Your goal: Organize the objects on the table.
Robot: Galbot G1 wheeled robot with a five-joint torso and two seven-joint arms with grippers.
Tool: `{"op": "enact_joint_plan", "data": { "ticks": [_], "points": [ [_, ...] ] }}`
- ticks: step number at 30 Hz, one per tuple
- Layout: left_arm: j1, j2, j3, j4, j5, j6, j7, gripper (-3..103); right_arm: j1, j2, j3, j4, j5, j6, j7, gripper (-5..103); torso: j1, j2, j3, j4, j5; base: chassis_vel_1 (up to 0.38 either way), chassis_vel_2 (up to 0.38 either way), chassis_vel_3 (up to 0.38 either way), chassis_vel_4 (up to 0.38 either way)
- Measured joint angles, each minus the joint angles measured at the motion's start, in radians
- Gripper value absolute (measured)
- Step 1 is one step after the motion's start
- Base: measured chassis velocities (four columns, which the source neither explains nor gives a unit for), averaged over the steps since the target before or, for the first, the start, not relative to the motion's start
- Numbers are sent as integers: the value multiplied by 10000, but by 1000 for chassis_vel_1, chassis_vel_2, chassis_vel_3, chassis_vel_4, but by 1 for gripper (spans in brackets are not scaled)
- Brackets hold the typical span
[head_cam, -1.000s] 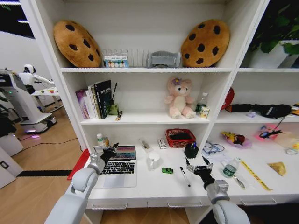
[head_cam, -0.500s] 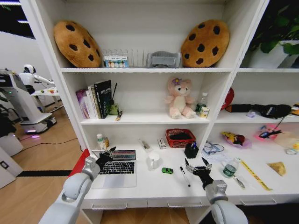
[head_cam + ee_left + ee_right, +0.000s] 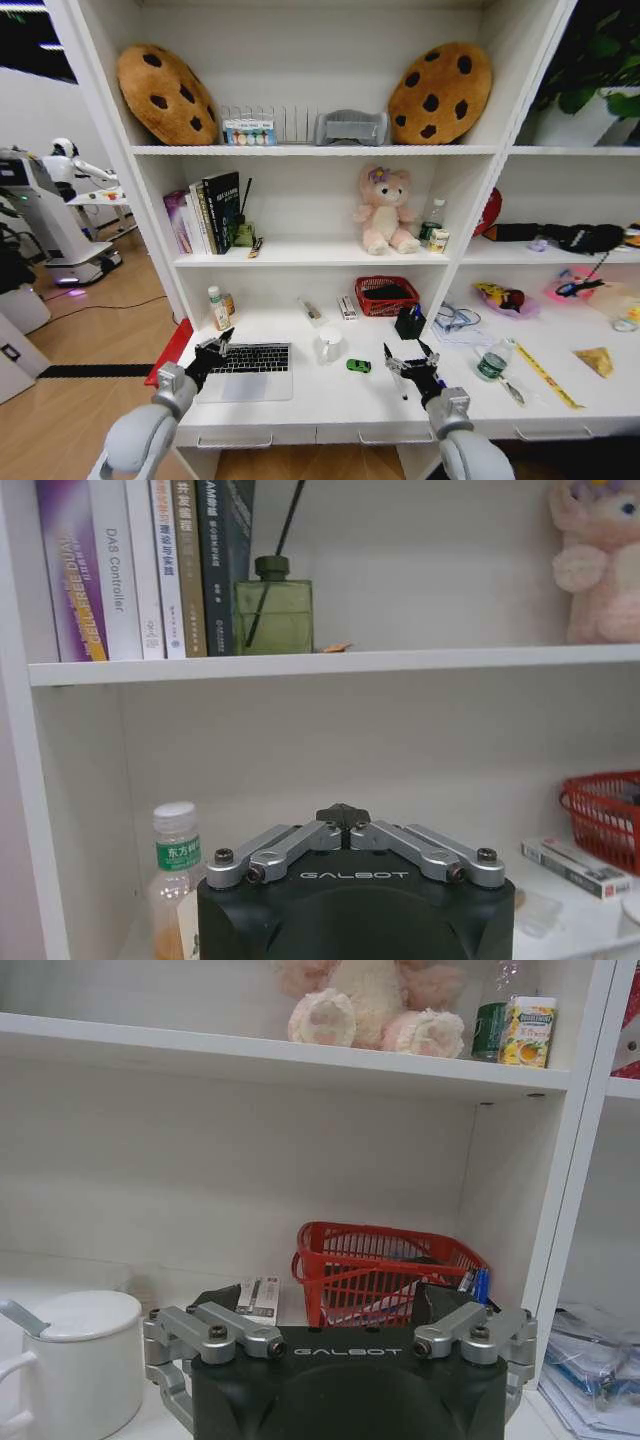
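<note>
Both arms have drawn back toward the lower frame; laptop lid now stands partly closed.

Left end effector, fingers clenched together, hovers at the laptop's left edge. Right end effector, fingers spread, hangs above the pen at lower centre-right of the tabletop. Judged step: closing the laptop with the left gripper; next calls for pushing the lid down the rest of the way.

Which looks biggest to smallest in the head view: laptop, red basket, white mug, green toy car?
1. laptop
2. red basket
3. white mug
4. green toy car

The basket sits farther back than the laptop, so its apparent size is somewhat understated, but the order looks safe.
</note>
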Motion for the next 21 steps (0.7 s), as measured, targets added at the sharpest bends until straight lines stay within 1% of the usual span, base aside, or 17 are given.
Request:
{"op": "enact_joint_plan", "data": {
  "ticks": [1, 3, 4, 6, 7, 9, 15, 16, 18, 19, 20, 21],
  "points": [
    [-271, -14, 86, 120, -154, 226, -127, 0, -18, -75, 102, -4, 71, 16, 0, 100, 0, 0, 0, -1, 0, 0, 0, 0, 0],
    [-355, -5, 156, 198, -134, 301, -129, 0, -32, -105, 143, -15, 94, 29, 0, 100, 1, 0, 0, -1, 0, 0, 0, 0, 0],
    [-416, 36, 284, 341, 27, 361, -67, 0, -59, -140, 199, -34, 142, 54, 0, 100, 1, 0, 0, -1, 0, 0, 0, 0, 0],
    [-415, 116, 540, 594, 350, 326, 110, 0, -91, -156, 254, -61, 204, 96, 1, 100, 2, 0, 0, 1, 0, 0, 0, 0, 0],
    [-415, 116, 540, 594, 350, 326, 110, 0, -91, -156, 254, -61, 204, 96, 1, 100, 2, 0, 0, 1, 0, 0, 0, 0, 0],
    [-438, 135, 797, 865, 526, 149, 144, 0, -93, -137, 269, -106, 211, 143, 4, 100, 1, -1, 0, 3, 0, 0, 0, 0, 0],
    [-607, 29, 986, 1075, 671, 105, 138, 0, -99, -57, 269, -120, 203, 177, 9, 100, 1, 0, 0, 1, -1, 0, 0, 0, 0],
    [-668, -27, 1028, 1110, 721, 165, 140, 0, -114, -22, 265, -121, 185, 178, 17, 100, 2, 0, 0, 1, -1, 0, 0, 0, 0],
    [-629, -17, 1006, 1087, 840, 385, 300, 0, -150, -17, 265, -125, 127, 184, 19, 100, 2, 0, 0, -1, -2, 0, 0, 0, 0],
    [-629, -17, 1006, 1087, 840, 385, 300, 0, -150, -17, 265, -125, 127, 184, 19, 100, 2, 0, 0, -1, -2, 0, 0, 0, 0],
    [-279, 90, 803, 1041, 1143, 361, 596, 0, -141, -23, 250, -190, 87, 186, 22, 100, 2, -1, 0, 1, 0, 0, 0, 0, 0],
    [-279, 90, 803, 1041, 1143, 361, 596, 0, -141, -23, 250, -190, 87, 186, 22, 100, 2, -1, 0, 1, 0, 0, 0, 0, 0]
  ]
}}
